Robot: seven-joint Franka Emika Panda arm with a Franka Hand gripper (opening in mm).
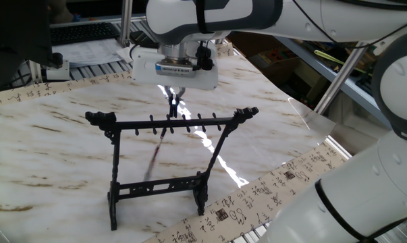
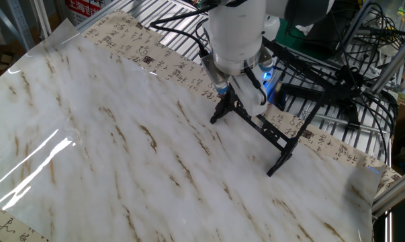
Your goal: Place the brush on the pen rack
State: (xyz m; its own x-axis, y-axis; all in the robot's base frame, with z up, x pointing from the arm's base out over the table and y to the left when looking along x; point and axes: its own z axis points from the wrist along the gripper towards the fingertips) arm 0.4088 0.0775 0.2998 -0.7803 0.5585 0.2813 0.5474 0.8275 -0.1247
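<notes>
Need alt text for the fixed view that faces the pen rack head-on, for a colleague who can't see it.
The gripper, its fingers closed, is just above the top bar of the black pen rack. The brush hangs blurred, slanting down behind the bar. The rack stands upright on the marble-patterned table.

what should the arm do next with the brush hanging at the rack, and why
Probably lift the end effector straight up and away. Its fingers look closed just above the pen rack top bar, and the brush hangs below the bar, blurred, apparently from a peg. Whether the fingers grip its loop cannot be told.
</notes>
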